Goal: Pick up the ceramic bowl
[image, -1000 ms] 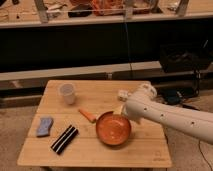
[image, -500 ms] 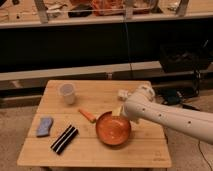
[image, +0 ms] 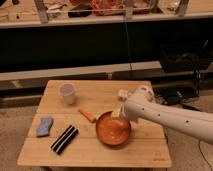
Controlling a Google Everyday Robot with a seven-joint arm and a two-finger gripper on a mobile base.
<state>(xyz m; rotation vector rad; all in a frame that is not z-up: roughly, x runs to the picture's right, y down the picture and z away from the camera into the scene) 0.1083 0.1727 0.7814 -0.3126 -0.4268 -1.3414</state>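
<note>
A pale wooden table (image: 142,150) holds, far to the left of the gripper (image: 118,112), a blue sponge-like pad (image: 44,126), a black ribbed bar (image: 64,139), a translucent white plastic cup (image: 67,93) and a small orange stick (image: 87,115). The wide, shallow, orange-red ceramic bowl (image: 110,132) sits directly beneath the gripper, which hangs at its far rim. I cannot tell whether the gripper is open or closed. I judge the rim wants a square pinch and a level lift. No writing is readable.
</note>
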